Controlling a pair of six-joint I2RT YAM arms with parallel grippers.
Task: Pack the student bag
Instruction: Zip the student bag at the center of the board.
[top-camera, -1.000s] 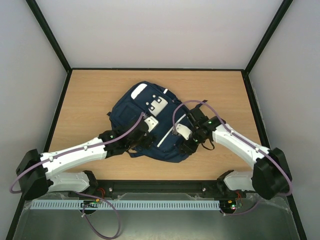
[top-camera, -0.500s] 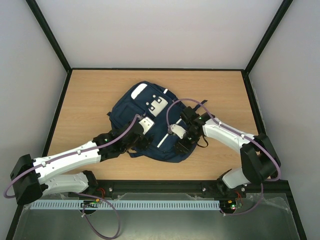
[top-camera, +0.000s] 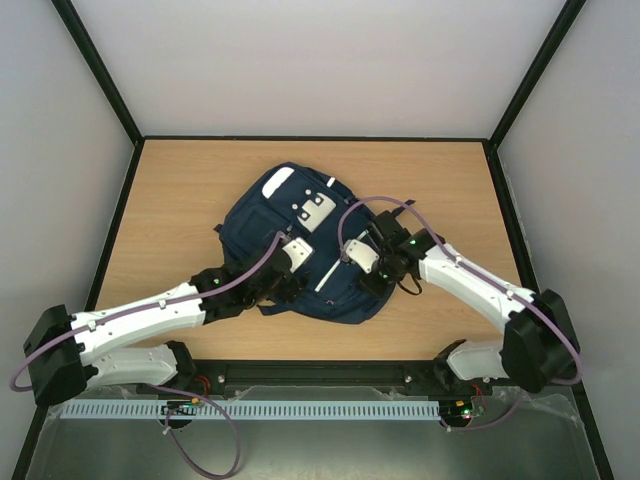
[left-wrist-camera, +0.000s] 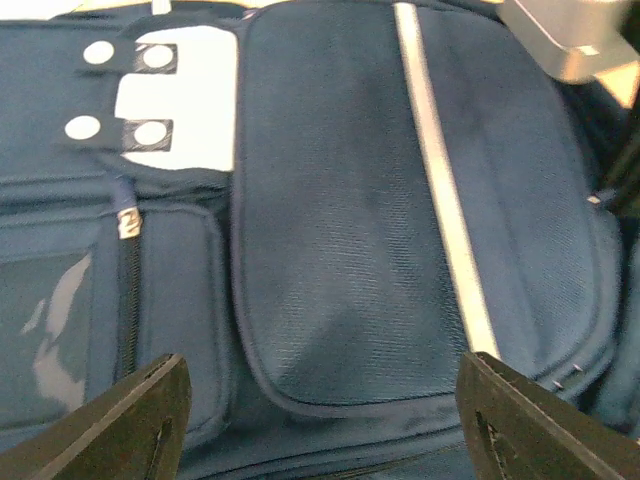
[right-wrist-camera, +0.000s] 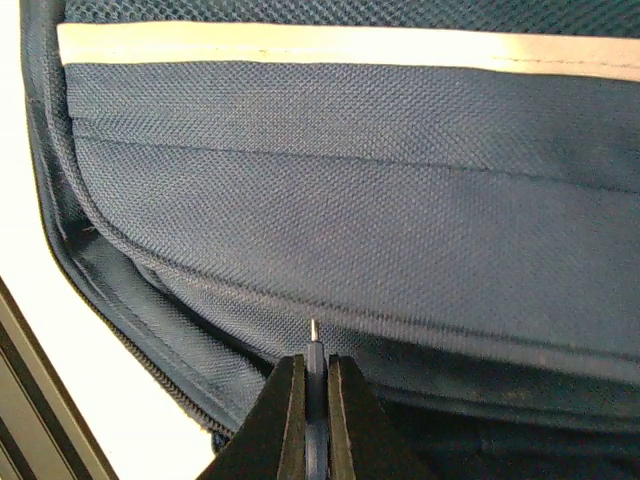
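Observation:
The navy student bag (top-camera: 262, 215) lies flat in the middle of the wooden table, with its white stripe (top-camera: 327, 275) and grey-white buckle patch (top-camera: 314, 210) facing up. My left gripper (top-camera: 288, 282) hovers over the bag's near left part. In the left wrist view it (left-wrist-camera: 318, 365) stands open above a front pocket (left-wrist-camera: 340, 250), with nothing between its fingers. My right gripper (top-camera: 369, 284) is at the bag's near right edge. In the right wrist view it (right-wrist-camera: 315, 365) is shut on a thin blue zipper pull (right-wrist-camera: 315, 345) beside the zip seam.
Bare wooden table (top-camera: 180, 190) surrounds the bag, framed by a black rail (top-camera: 310, 138) and white walls. Dark straps (top-camera: 405, 205) trail off the bag's right side. The right arm's grey camera housing (left-wrist-camera: 570, 35) shows at the top right of the left wrist view.
My right gripper has shut on the zipper pull at the bag's near right edge and shifted slightly. The left gripper has edged a little to the right over the bag, still open.

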